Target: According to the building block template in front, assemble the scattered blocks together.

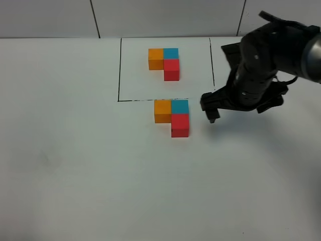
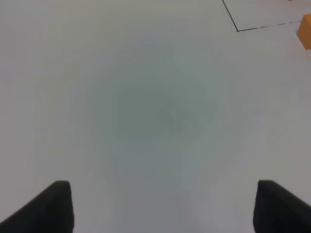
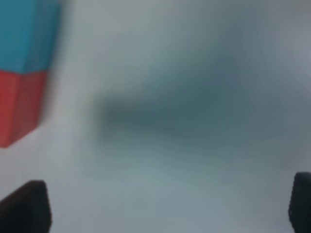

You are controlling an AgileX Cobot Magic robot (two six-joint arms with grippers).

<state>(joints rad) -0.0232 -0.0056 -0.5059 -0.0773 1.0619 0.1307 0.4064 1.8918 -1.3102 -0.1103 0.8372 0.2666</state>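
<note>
Blocks joined, right arm should back off clean

Left gripper (image 2: 163, 206): not seen in exterior high view; its wrist cam shows jaws wide apart over bare table (image 2: 146, 121), nothing between them. Orange block (image 2: 305, 32) sits far ahead of those jaws, off to one side, near a corner of the black outline (image 2: 236, 30). Judgement: this arm has no job now, leave it parked.

Mid scene: building block template (image 1: 164, 62) lies inside the outline, well beyond both grippers. Scattered blocks (image 1: 172, 116) sit just outside the outline's near edge, orange (image 1: 162, 110) touching blue (image 1: 180, 106), red (image 1: 180, 125) under blue, so the shape looks to match the template already.

Right gripper (image 1: 212, 111): just beside the blue/red pair, not touching. Wrist cam is blurry, but finger tips show far apart w/ nothing held; blue and red faces lie ahead of the jaws, off to one side.

Step in hand, by my read: retreat. Do it well by lifting straight up first, then pulling away from the blocks, jaws kept apart, no sideways sweep toward red. A brush there could break the joint.
</note>
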